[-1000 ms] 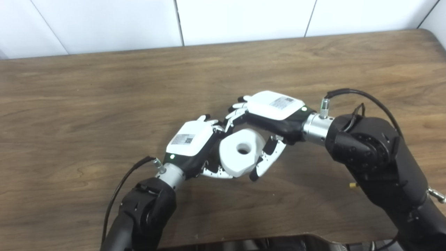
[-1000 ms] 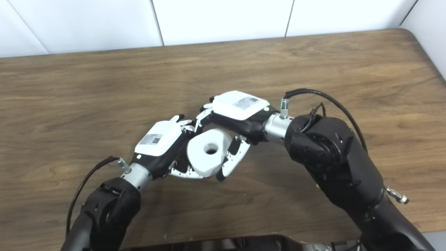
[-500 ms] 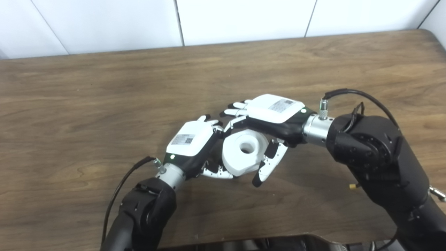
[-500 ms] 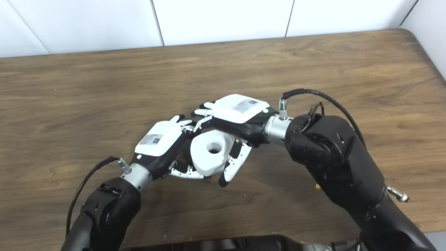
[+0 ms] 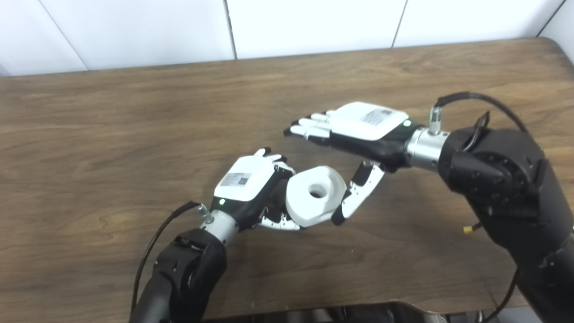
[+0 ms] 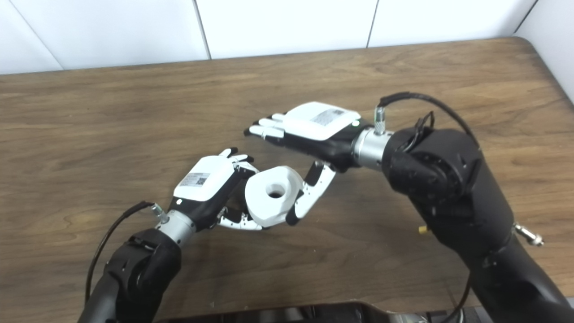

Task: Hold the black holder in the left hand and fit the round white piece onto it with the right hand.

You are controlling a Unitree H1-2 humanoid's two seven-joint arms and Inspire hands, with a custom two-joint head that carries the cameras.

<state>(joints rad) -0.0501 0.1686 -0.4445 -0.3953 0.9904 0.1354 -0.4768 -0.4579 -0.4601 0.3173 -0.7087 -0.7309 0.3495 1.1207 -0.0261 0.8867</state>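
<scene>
The black holder is hidden, perhaps behind the white piece [image 5: 315,194]. This piece sits in the left hand [image 5: 251,186], whose fingers are clamped around it, and its centre hole faces up toward the camera. Just right of the piece, the right hand [image 5: 358,134] hovers with fingers spread, holding nothing; its thumb [image 5: 356,193] is almost touching the piece's edge.

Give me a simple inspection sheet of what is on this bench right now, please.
Surface: brown wood-grain table.
Job's things: round white piece with a centre hole, sitting at the left hand; black holder hidden, cannot tell.
Clutter: nothing seen.
Hands: left hand curled around the piece's left side; right hand raised, fingers straight, thumb beside the piece, whether touching cannot tell.
Cables: black cable at left wrist; black cable at right wrist.
Surroundings: white panelled wall.
</scene>
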